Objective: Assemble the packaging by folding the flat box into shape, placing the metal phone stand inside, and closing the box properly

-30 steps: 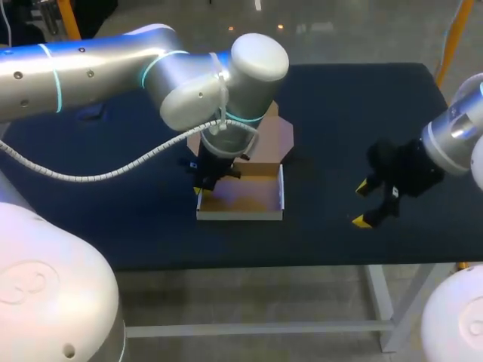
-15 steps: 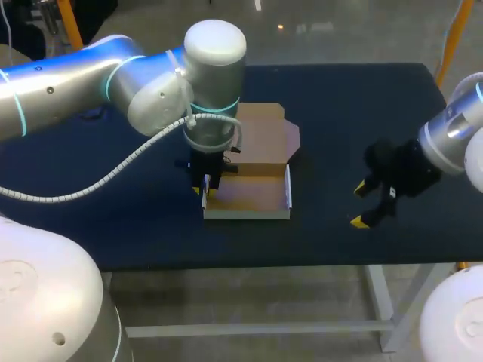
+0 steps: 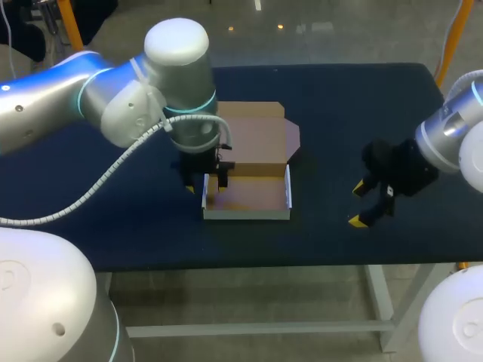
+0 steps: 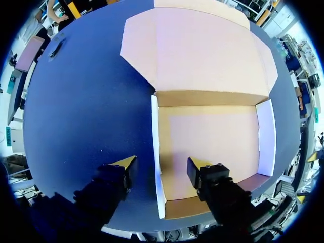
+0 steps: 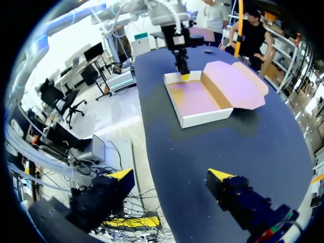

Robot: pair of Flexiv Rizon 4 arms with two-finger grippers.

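left arm (image 3: 113, 105): wrist pointing straight down | left gripper (image 4: 161, 167): released, straddling the box (image 3: 247, 197) left wall, one finger inside, one outside | box: mid-bench (image 3: 339, 98), near front edge, lid flat behind | right gripper (image 3: 366, 204): released, tilted, near right front edge, well apart from the box

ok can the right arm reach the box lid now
Probably yes: bare table lies between the open right claw and the flat lid; the left claw straddles the opposite box wall.
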